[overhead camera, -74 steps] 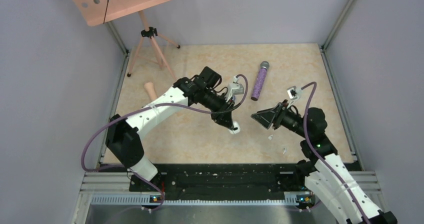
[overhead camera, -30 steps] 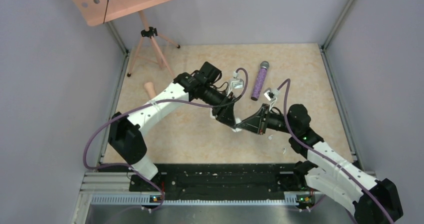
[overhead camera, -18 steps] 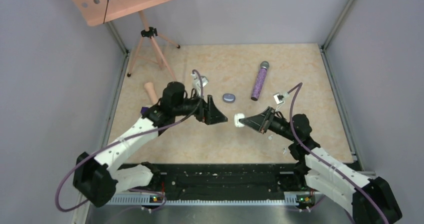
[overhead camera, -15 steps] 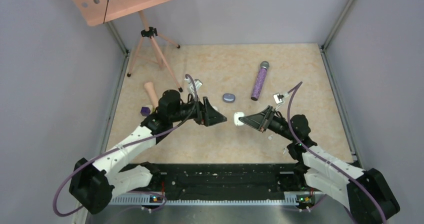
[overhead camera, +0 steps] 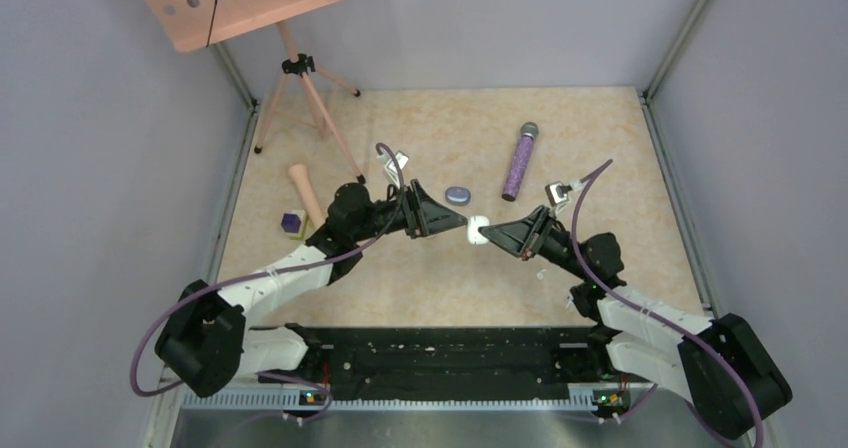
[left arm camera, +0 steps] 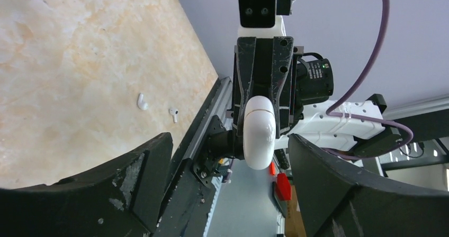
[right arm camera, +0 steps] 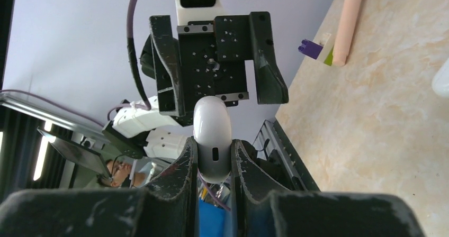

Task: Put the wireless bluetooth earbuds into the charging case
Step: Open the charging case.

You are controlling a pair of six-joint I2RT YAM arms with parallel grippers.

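A white charging case (overhead camera: 477, 234) hangs above the middle of the table with my right gripper (overhead camera: 484, 235) shut on its lower half. In the right wrist view the case (right arm camera: 212, 134) sticks up between the two pads, lid closed. My left gripper (overhead camera: 456, 221) faces it from the left, open, with its tips just short of the case. The left wrist view shows the case (left arm camera: 259, 133) beyond the wide open jaws of my left gripper (left arm camera: 229, 142), untouched. Two white earbuds (left arm camera: 141, 101) lie loose on the table near the front edge.
A small grey-purple round case (overhead camera: 458, 195) and a purple glitter microphone (overhead camera: 518, 161) lie behind the grippers. A peach tripod stand (overhead camera: 300, 68) occupies the back left. A peach cylinder (overhead camera: 305, 193) and a purple block (overhead camera: 292, 222) lie at the left.
My left gripper let go of the white case, opened and drew back to the left. It has since come back close to the case, which my right gripper now holds alone.
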